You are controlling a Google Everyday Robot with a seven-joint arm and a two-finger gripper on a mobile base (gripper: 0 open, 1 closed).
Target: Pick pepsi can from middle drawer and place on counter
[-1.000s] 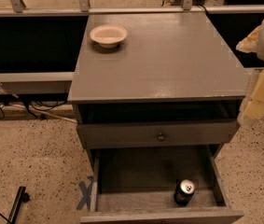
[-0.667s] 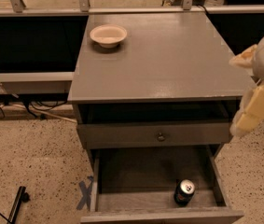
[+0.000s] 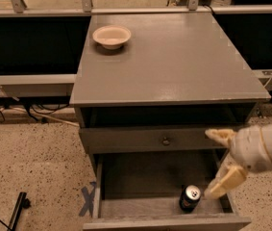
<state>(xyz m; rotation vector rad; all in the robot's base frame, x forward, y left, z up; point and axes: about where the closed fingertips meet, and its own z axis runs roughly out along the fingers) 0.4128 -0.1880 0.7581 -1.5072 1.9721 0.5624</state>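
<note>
The pepsi can stands upright on the bare grey floor of the open middle drawer, near its front right corner. My gripper reaches in from the right, its cream fingers spread apart, open and empty. The lower finger hangs just right of and above the can, close to it; I cannot tell if it touches. The upper finger lies in front of the knobbed drawer front. The counter is the wide grey cabinet top above.
A cream bowl sits at the counter's back left. A closed drawer front with a small round knob is above the open drawer. A dark tool and cables lie on the speckled floor at left. Metal railing runs behind.
My gripper has dropped from beside the counter's right edge down and leftward to the open drawer, ending just right of the can. The can and bowl have not moved.
</note>
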